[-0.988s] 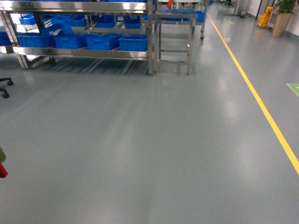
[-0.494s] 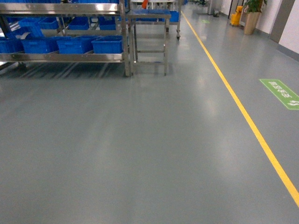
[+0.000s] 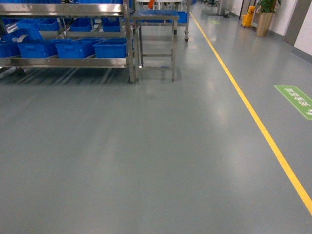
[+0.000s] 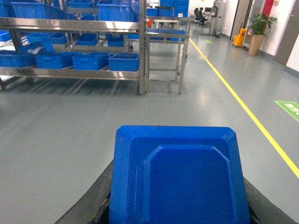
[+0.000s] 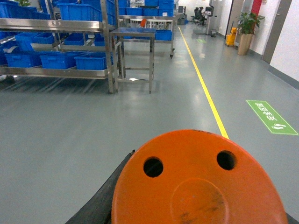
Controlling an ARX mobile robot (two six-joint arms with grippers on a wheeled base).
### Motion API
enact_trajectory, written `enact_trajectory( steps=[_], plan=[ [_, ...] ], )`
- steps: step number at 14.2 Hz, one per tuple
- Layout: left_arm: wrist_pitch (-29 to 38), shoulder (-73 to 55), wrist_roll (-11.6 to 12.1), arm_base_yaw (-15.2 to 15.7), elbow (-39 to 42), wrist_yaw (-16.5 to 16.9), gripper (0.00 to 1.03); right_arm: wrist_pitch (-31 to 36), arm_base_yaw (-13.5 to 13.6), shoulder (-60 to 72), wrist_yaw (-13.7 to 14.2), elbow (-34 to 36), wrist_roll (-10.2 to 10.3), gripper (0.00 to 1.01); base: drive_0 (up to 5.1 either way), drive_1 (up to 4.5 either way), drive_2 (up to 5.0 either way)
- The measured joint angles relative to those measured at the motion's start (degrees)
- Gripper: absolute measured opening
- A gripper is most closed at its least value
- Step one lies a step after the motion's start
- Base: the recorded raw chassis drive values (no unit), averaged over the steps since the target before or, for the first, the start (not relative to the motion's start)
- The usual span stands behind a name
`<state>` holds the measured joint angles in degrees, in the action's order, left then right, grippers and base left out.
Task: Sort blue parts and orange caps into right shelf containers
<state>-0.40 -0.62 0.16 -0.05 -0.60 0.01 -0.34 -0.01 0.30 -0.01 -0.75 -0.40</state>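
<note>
In the left wrist view a blue part point(image 4: 177, 177), a squarish moulded piece with bevelled corners, fills the lower middle. My left gripper point(image 4: 177, 212) is shut on it, and its black fingers point(image 4: 93, 205) show at both sides. The right wrist view is filled by a round orange cap point(image 5: 196, 182) with two holes, and my right gripper point(image 5: 196, 219) is shut on that cap. Blue containers point(image 3: 111, 48) stand in a row on the low level of a steel shelf point(image 3: 68, 62) far ahead at the upper left. Neither gripper shows in the head view.
A small steel table point(image 3: 156, 17) stands just right of the shelf. A yellow floor line point(image 3: 253, 117) runs along the right, with a green floor sign point(image 3: 297, 100) beyond it. A potted plant point(image 3: 263, 19) and a yellow mop bucket point(image 3: 247, 17) sit far back.
The head view has swung right: the shelf and table slid left and the green floor sign came in. A red object at the left edge has left the view.
</note>
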Motion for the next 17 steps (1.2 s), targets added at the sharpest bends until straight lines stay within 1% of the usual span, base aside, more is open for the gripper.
enact_trajectory(
  steps=[17],
  plan=[
    [0.0, 0.0, 0.0, 0.0, 0.0, -0.1, 0.43, 0.1, 0.0, 0.0, 0.0, 0.0, 0.0, 0.45, 0.0, 4.27, -4.3]
  ],
)
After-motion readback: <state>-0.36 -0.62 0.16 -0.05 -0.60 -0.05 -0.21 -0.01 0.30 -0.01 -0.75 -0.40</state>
